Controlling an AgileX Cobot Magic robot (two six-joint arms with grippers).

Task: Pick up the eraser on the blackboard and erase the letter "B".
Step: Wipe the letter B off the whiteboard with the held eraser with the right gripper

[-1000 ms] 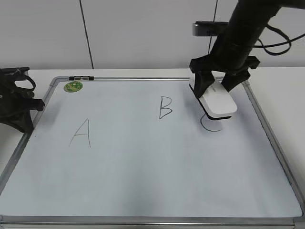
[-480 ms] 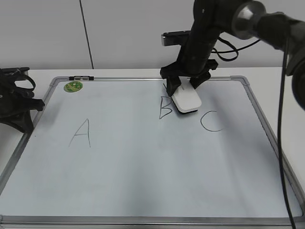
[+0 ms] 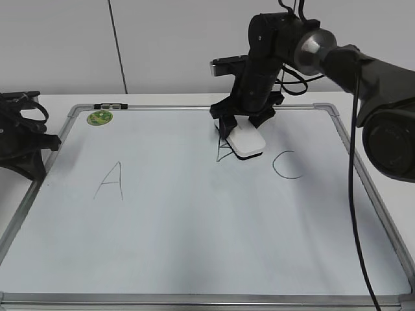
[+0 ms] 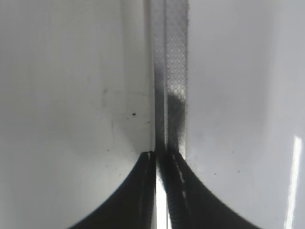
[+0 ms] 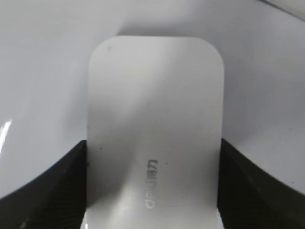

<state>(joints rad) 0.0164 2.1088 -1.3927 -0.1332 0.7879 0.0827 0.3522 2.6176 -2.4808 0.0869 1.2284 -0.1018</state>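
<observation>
Filling the table, the blackboard [image 3: 194, 227] meets a white wall [image 3: 181, 45].

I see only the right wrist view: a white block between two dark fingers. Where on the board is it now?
Observer: The eraser sits on the blackboard, covering the right part of the letter "B", held by the right gripper.
Operator: Are the other letters touched?
Observer: No. The "A" on the left and the "C" on the right are whole, and the eraser is apart from both.
Operator: And the left arm?
Observer: The left gripper rests off the board's left edge; in its wrist view the fingers are together over the frame.
</observation>
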